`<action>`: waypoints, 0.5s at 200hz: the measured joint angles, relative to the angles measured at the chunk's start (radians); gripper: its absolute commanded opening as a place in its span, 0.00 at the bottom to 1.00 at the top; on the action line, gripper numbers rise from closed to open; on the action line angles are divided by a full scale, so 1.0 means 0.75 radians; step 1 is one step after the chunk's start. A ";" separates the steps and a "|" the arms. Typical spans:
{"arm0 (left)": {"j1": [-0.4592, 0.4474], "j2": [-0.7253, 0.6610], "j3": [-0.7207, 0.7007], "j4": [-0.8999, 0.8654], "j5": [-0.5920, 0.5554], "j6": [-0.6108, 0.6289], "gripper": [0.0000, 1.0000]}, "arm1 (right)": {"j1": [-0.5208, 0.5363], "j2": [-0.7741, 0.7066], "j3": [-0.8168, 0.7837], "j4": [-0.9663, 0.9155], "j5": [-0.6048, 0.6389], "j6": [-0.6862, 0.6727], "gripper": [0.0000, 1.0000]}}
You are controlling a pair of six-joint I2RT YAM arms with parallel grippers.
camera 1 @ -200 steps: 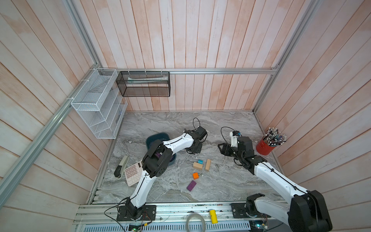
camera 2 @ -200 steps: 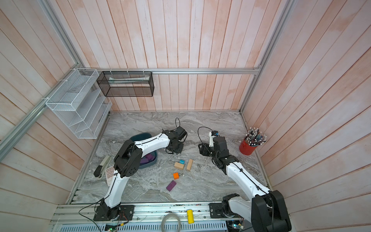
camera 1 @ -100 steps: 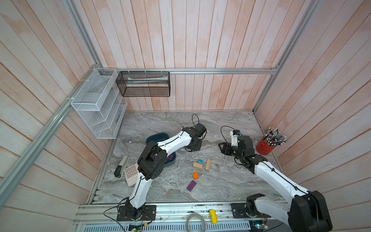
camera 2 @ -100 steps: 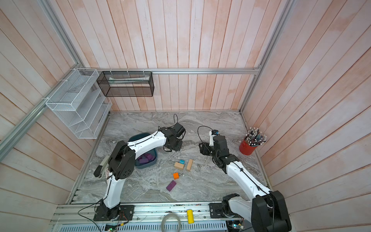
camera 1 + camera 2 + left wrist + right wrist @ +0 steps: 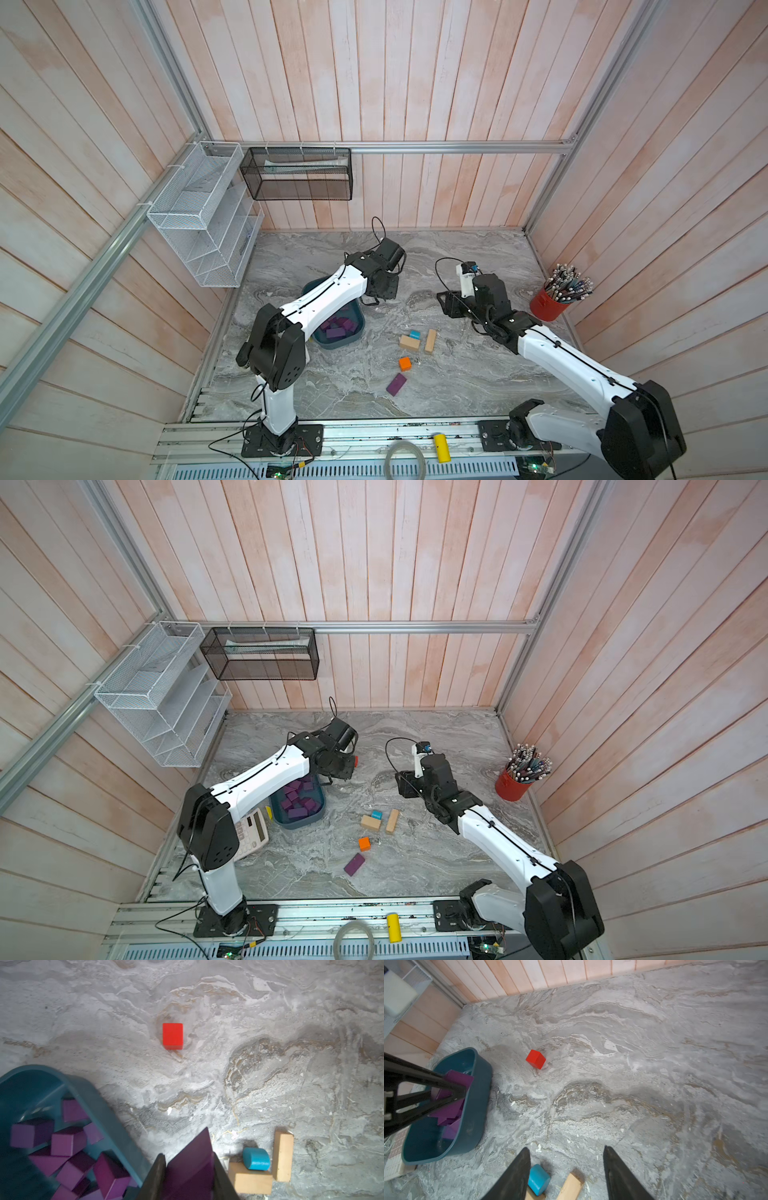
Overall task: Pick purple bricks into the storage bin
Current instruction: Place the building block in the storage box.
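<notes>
left fingers clamping a purple brick beside the bin rim; should be carrying it over the bin's middle before releasing. right fingers spread, empty

Robotics lab test cell, plank walls, aluminium framing, marble-look tabletop.

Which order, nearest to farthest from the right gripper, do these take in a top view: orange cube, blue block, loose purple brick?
1. blue block, close by the right gripper
2. orange cube, farther forward
3. loose purple brick, farthest forward
</notes>
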 measured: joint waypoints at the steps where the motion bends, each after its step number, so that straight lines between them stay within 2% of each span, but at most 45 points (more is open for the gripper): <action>1: 0.001 -0.003 -0.003 -0.001 -0.001 0.000 0.24 | 0.008 0.004 0.004 0.000 0.005 -0.002 0.58; 44: 0.081 -0.169 -0.190 -0.024 -0.023 -0.014 0.24 | 0.166 0.110 0.079 0.002 0.042 -0.053 0.58; 100: 0.250 -0.352 -0.467 -0.016 -0.023 -0.031 0.24 | 0.262 0.144 0.085 0.006 0.044 -0.069 0.58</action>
